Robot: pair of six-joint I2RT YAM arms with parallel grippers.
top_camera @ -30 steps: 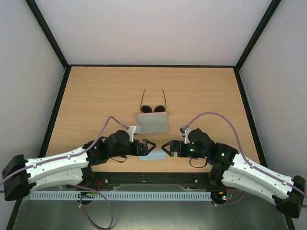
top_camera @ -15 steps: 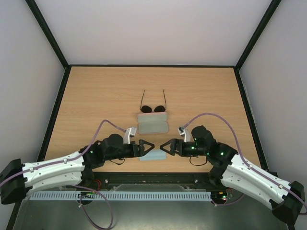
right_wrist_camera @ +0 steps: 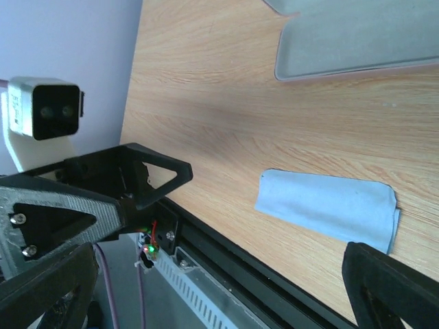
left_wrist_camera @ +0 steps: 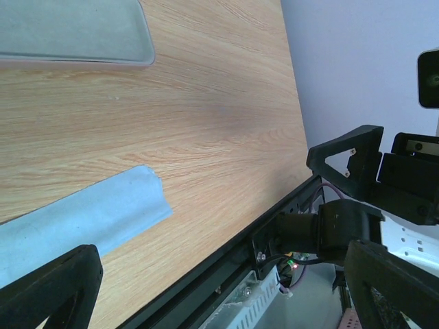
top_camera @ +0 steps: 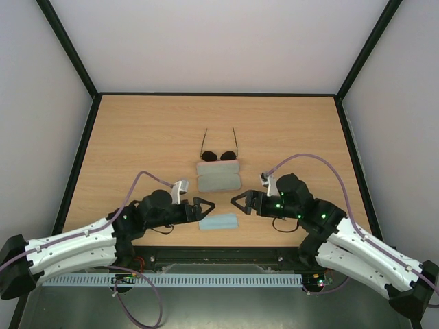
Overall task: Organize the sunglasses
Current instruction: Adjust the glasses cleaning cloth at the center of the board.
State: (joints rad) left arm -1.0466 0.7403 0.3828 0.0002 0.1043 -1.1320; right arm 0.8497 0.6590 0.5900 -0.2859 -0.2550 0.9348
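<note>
The sunglasses (top_camera: pixel 219 155) lie on the table with round dark lenses and their thin temple arms spread out toward the far side. Just in front of them lies the open case (top_camera: pixel 218 177), its grey-green inside up; it also shows in the left wrist view (left_wrist_camera: pixel 68 31) and the right wrist view (right_wrist_camera: pixel 357 41). My left gripper (top_camera: pixel 206 206) and right gripper (top_camera: pixel 240 202) face each other above the light blue cloth (top_camera: pixel 218 223). Both are open and empty. The sunglasses do not show in either wrist view.
The folded cloth lies flat near the table's front edge, shown in the left wrist view (left_wrist_camera: pixel 75 223) and the right wrist view (right_wrist_camera: pixel 329 205). The black front rail (top_camera: pixel 219 252) runs just in front of it. Black-framed walls bound the table on both sides.
Both grippers have drawn back from the cloth: the left one to the left, the right one toward the far side. The cloth now lies uncovered. Sunglasses and case have not moved.
</note>
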